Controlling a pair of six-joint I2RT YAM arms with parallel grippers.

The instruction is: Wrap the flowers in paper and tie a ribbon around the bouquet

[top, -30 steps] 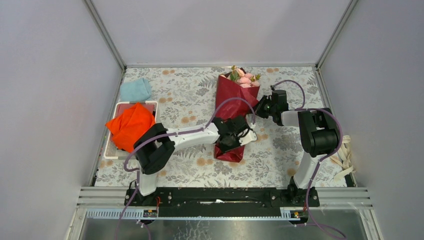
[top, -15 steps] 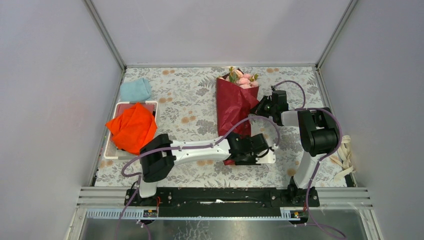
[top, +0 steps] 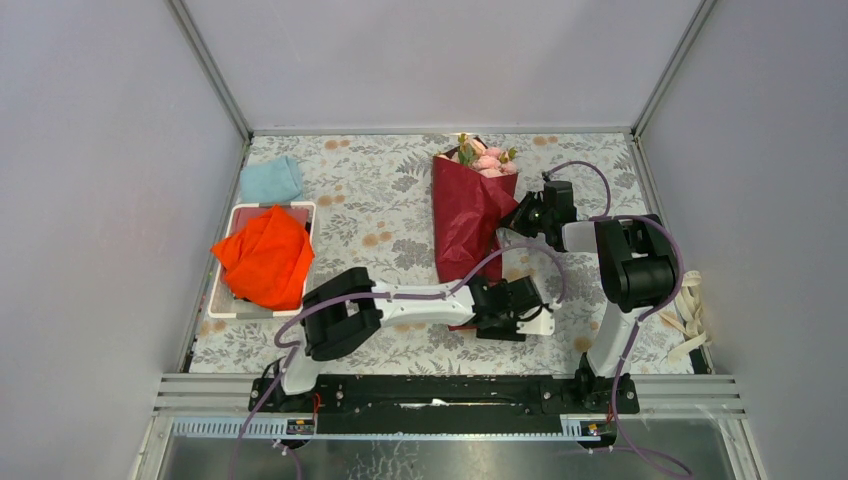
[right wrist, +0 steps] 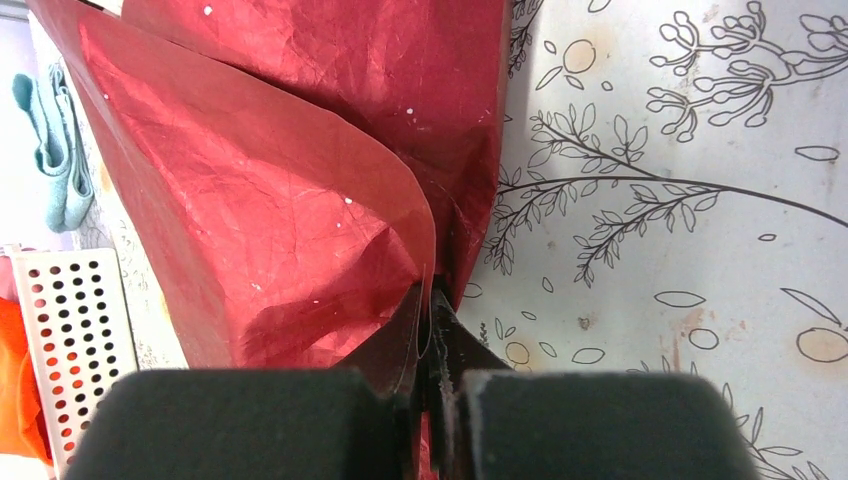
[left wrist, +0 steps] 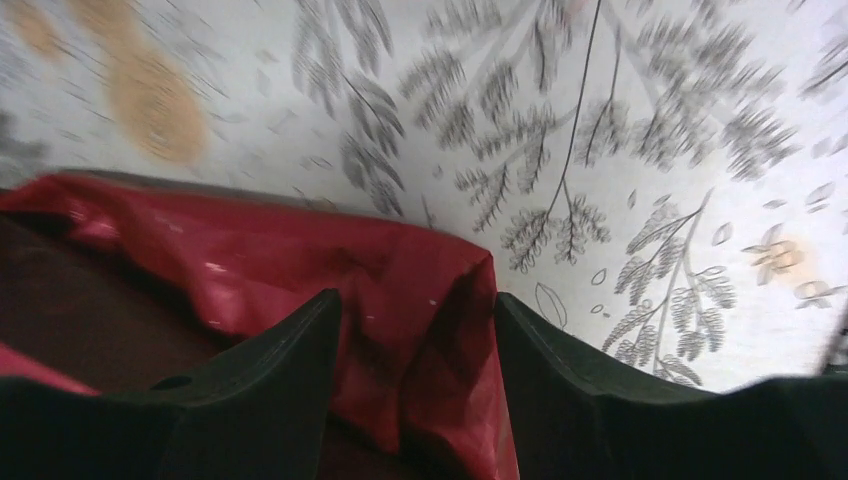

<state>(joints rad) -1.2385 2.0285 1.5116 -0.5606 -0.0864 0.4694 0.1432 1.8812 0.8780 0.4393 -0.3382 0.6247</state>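
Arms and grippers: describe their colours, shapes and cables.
The left arm and right arm have white links between bulky black joints. A thin purple cable loops along each. The left gripper and right gripper have black, wedge-shaped fingers.

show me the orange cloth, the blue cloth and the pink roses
orange cloth (top: 262,255), top view, middle of the bunched fabric
blue cloth (top: 271,181), top view, centre of the folded cloth
pink roses (top: 487,158), top view, on one pale bloom
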